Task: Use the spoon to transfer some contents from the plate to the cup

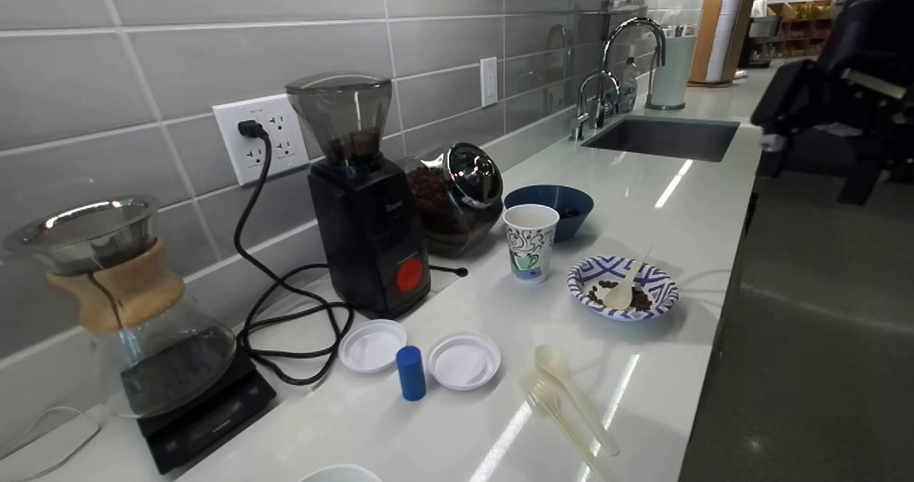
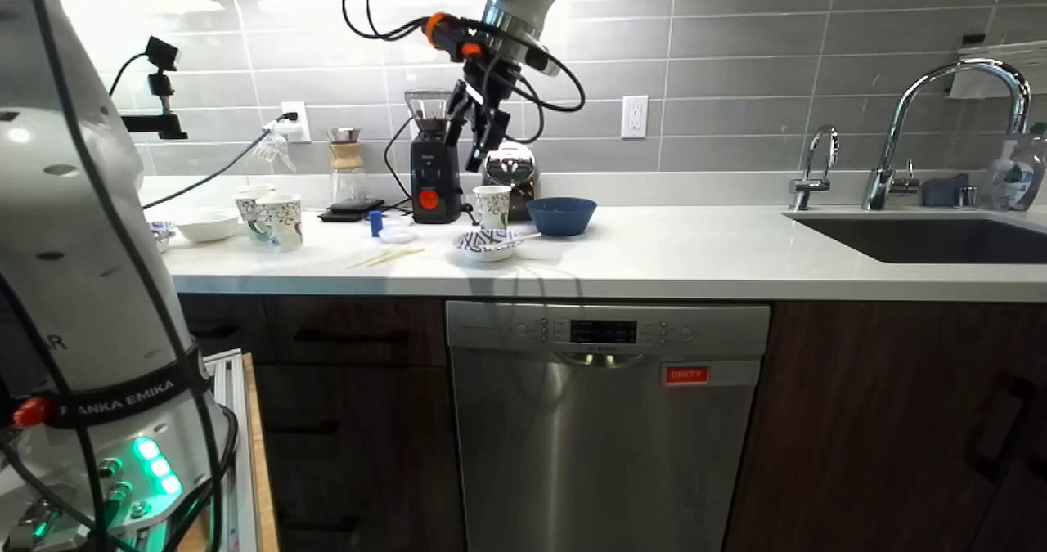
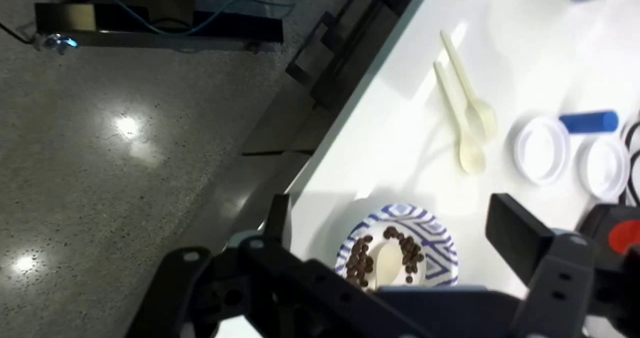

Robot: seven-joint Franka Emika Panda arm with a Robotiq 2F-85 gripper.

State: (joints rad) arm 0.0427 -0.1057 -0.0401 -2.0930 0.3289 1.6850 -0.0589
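Plate (image 3: 436, 243): 1 spoon (image 3: 389, 264) (w/ beans (image 3: 359, 262))

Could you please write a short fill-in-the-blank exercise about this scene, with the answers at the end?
Exactly ____ spoon lies in the plate of dark beans.
The cup nearest that plate stands beside a bowl coloured dark ____.
The end effector is not shut but ____.
The red label on the dishwasher reads ____.
Missing words: one; blue; open; DIRTY.
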